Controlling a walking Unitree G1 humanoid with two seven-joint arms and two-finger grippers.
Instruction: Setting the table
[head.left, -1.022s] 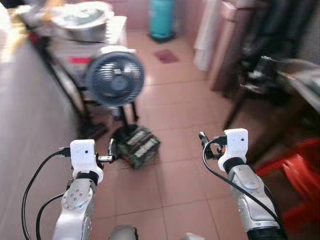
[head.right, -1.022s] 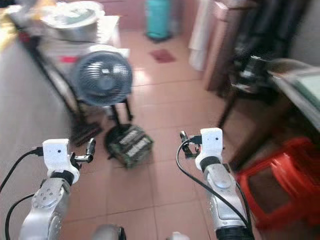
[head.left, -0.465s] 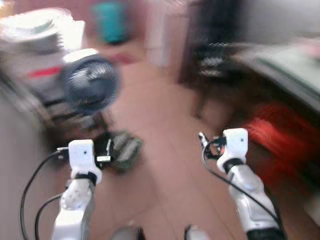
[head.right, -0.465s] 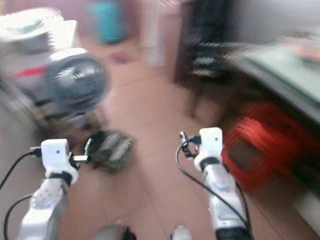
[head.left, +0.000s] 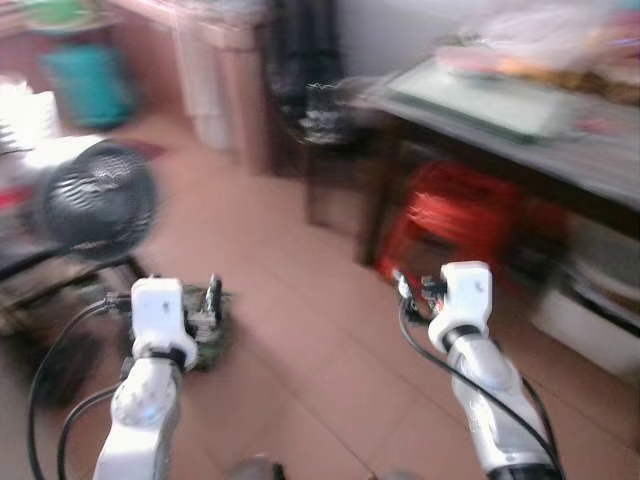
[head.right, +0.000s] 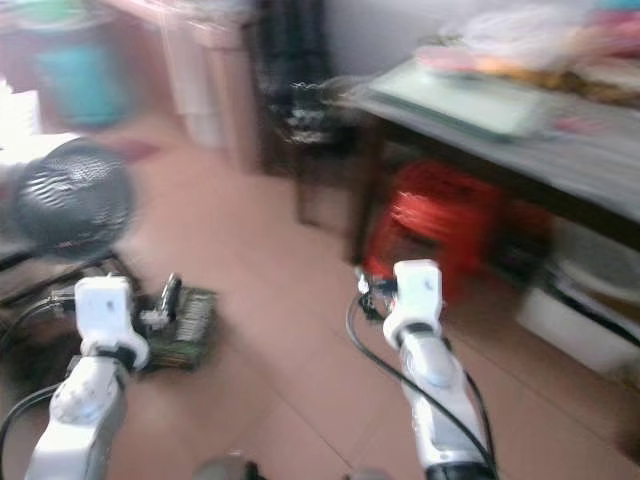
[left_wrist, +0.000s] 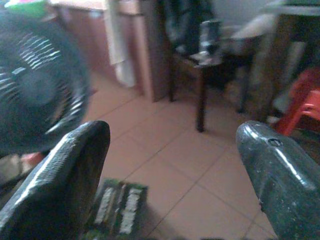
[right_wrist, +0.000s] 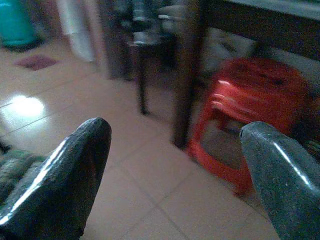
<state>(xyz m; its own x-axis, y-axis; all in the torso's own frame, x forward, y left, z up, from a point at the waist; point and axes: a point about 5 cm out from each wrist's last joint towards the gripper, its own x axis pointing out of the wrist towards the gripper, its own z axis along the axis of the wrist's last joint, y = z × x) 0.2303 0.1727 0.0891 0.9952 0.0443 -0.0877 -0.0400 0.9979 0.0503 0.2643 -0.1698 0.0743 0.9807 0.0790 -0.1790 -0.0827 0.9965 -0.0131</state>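
Since a second ago your head camera has swung right — the table (head.left: 560, 150) with blurred items on top now fills the upper right, red stools (head.left: 455, 215) stacked beneath it, and the fan (head.left: 95, 200) sits far left. Both arms are raised over bare floor tile. Left gripper (left_wrist: 170, 175) and right gripper (right_wrist: 172, 170) — fingers spread wide, nothing held. Frames are motion-blurred.

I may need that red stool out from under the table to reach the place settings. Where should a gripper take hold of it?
Probably the red stool by its front seat rim, from the open floor side. It stands upright under the table edge, legs splayed; the top is blocked by the tabletop, and the table leg stands beside it.
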